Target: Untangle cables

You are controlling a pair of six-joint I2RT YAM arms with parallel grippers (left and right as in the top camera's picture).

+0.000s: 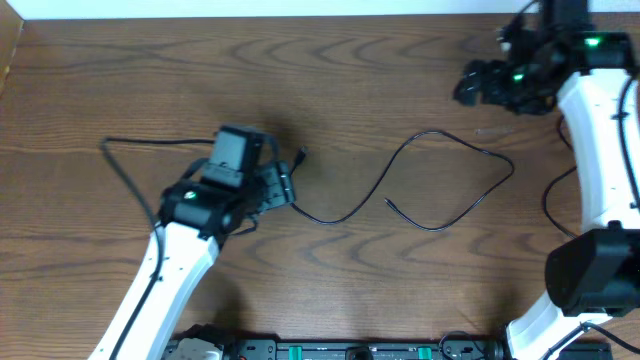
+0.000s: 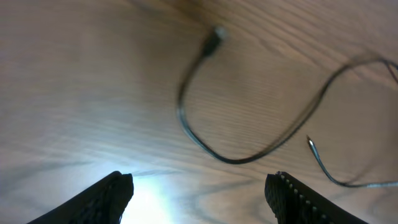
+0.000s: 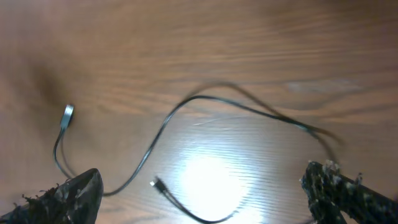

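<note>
A long thin black cable (image 1: 440,137) lies in loose curves on the wooden table, from a plug near my left gripper to a free end at mid-table. A second thin black cable (image 1: 160,141) at the left is my own and loops from my left gripper back along the arm. No white or grey cable shows. My left gripper (image 1: 285,186) is open and empty, over the table beside the first cable's plug end (image 2: 214,36). My right gripper (image 1: 470,84) is open and empty, high at the back right. The right wrist view shows the long cable (image 3: 186,99) and its free end (image 3: 155,183) below it.
The wooden table's (image 1: 400,60) far edge runs along the top of the overhead view. A thicker black robot cable (image 1: 549,200) hangs beside the right arm. Equipment bases line the front edge.
</note>
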